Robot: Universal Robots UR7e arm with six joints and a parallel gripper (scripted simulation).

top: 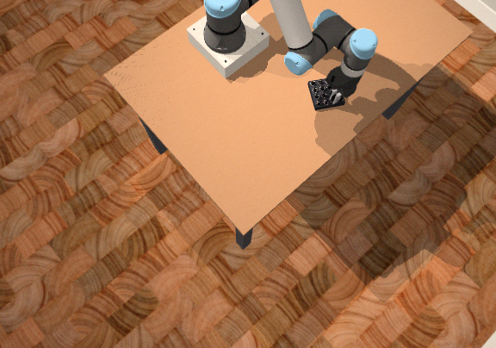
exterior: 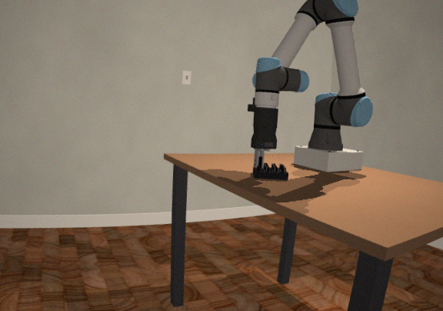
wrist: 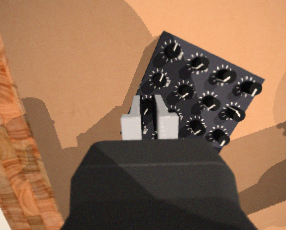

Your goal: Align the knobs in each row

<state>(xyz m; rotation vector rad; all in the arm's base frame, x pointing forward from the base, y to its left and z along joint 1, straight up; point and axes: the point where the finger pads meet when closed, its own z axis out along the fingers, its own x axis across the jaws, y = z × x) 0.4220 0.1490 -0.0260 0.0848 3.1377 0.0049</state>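
Observation:
The black knob box (top: 319, 96) (exterior: 275, 175) (wrist: 154, 62) stands on the table, near its right edge in the top view. In the wrist view it lies turned at an angle, with several rows of black knobs with white lines. My gripper (top: 335, 96) (exterior: 259, 162) (wrist: 147, 106) points straight down onto the box. Its two grey fingers are shut on one knob (wrist: 148, 107) at the box's left edge in the wrist view, third row from the top there. The knobs closest to the wrist are hidden under the gripper body. I cannot read the knob names.
The orange table (top: 215, 131) (exterior: 384, 205) carries the arm's white base block (top: 228, 51) (exterior: 328, 159) behind the box. The table's edge lies close to the box, with wooden floor (wrist: 20, 165) beyond it.

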